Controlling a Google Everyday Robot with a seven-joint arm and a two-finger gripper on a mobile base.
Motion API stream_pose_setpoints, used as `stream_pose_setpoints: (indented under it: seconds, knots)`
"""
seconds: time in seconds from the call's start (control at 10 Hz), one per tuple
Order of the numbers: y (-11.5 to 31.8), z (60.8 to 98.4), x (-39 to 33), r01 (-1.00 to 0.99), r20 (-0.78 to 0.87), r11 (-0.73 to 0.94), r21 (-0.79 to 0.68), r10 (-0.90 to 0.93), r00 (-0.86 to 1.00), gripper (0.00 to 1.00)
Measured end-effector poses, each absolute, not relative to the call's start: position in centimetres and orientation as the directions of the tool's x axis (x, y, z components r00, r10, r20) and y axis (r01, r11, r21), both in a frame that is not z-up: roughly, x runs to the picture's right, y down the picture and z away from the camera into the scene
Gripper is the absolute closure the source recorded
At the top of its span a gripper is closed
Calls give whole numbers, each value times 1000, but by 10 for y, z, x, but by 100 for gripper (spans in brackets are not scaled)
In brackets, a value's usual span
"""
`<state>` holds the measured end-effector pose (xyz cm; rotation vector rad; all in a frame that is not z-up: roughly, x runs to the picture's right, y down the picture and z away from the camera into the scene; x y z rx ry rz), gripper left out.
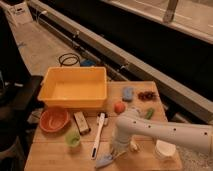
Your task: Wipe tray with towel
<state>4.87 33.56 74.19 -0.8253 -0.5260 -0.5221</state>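
Pincer (116, 151) at the end of the white perforated robot arm (165, 132), pointing down at the near edge of the wooden tabletop (50, 155). It sits right over or on the pale bluish crumpled towel (104, 161). The pincer is nearly shut; cannot tell whether it is clamped on cloth.

Towel lies at the very front lip of the tabletop, low in the picture. Yellow rectangular plastic tray (75, 101) sits at the far left corner, well apart from the towel and looking empty inside.

Risks, as judged from this layout:
- Towel is close to the edge. A shallow or off-centre grab could push it off the front instead of lifting it.
- If only a corner of the cloth is caught, it may slip free on the way across, or hang low and drag.
- The route to the tray crosses clutter. The long white-handled brush (98, 135) lies just beside the towel. The small green cup (73, 138), brown rectangular block (81, 122) and orange round bowl (53, 119) stand between towel and tray. A trailing cloth or low wrist could sweep or tip these.
- The tray wall stands up from the tabletop. Coming in too low would shove the tray back rather than clear the rim.
- The white round cup (164, 149) sits near the forearm, so an elbow swing could knock it.
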Motion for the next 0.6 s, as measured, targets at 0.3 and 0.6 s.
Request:
stream_pose_setpoints:
  seconds: [0.3, 0.6]
  knots:
    - [317, 735, 50, 588, 587, 618, -522, -240, 773, 100]
    - [253, 721, 58, 552, 533, 672, -493, -267, 803, 100]
